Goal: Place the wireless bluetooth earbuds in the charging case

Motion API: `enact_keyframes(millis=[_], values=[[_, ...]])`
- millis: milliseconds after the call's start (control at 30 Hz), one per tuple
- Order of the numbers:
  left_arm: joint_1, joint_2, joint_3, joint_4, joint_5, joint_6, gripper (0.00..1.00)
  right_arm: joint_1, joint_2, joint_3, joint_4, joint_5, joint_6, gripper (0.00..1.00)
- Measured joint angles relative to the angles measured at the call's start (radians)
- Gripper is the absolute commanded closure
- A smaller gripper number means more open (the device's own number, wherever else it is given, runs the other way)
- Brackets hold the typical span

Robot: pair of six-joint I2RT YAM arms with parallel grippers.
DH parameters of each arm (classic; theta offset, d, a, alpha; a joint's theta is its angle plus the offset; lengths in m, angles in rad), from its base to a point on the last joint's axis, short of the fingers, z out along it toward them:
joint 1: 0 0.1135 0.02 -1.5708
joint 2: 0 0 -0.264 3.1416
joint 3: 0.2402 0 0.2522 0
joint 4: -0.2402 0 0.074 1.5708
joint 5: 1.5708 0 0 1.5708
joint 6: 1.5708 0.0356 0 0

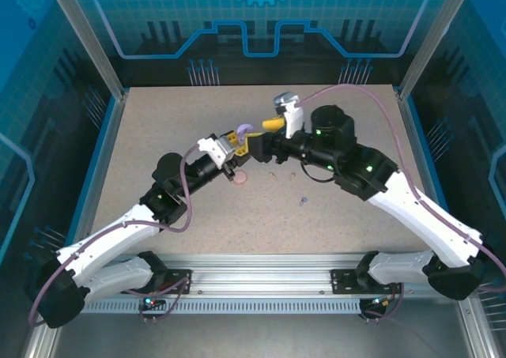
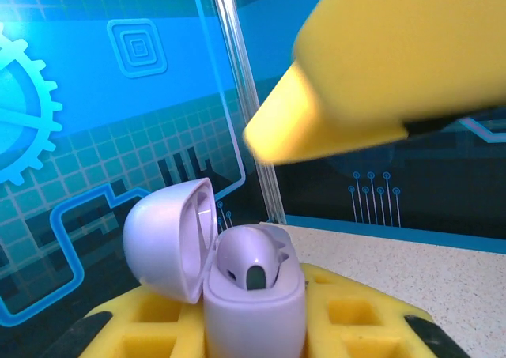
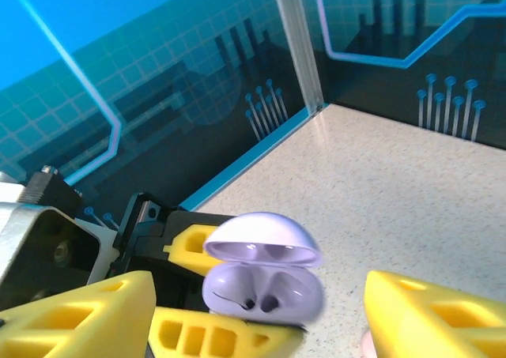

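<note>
The purple charging case stands upright with its lid swung open to the left. My left gripper is shut on its body with yellow foam pads. One purple earbud sits in the case. In the top view the case is held above mid-table by the left gripper. My right gripper is open, its yellow fingers standing either side of the case without touching it. A loose purple earbud and two pale pink earbuds lie on the table.
A pink round case lies on the speckled table under the left wrist. The right gripper hovers close beside the left one. Blue walls and a metal post close off the far edge.
</note>
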Motion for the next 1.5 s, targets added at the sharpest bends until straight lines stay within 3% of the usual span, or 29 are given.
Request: enact_keyframes(millis=[333, 533, 700, 1133, 1500], values=[[0.0, -0.001, -0.009, 0.021, -0.019, 0.0, 1.0, -0.151, -0.178, -0.126, -0.15, 0.164, 0.211, 0.26], [0.0, -0.016, -0.038, 0.025, -0.032, 0.0, 1.0, -0.254, -0.026, -0.285, -0.313, 0.228, 0.378, 0.27], [0.0, -0.032, -0.048, 0.027, -0.038, -0.001, 1.0, -0.274, 0.143, -0.345, -0.38, 0.231, 0.49, 0.28], [0.0, -0.066, -0.064, 0.024, -0.038, -0.023, 1.0, -0.312, 0.427, -0.41, -0.336, 0.152, 0.724, 0.35], [0.0, -0.071, -0.064, 0.015, -0.038, -0.023, 1.0, -0.312, 0.494, -0.41, -0.298, 0.117, 0.788, 0.48]])
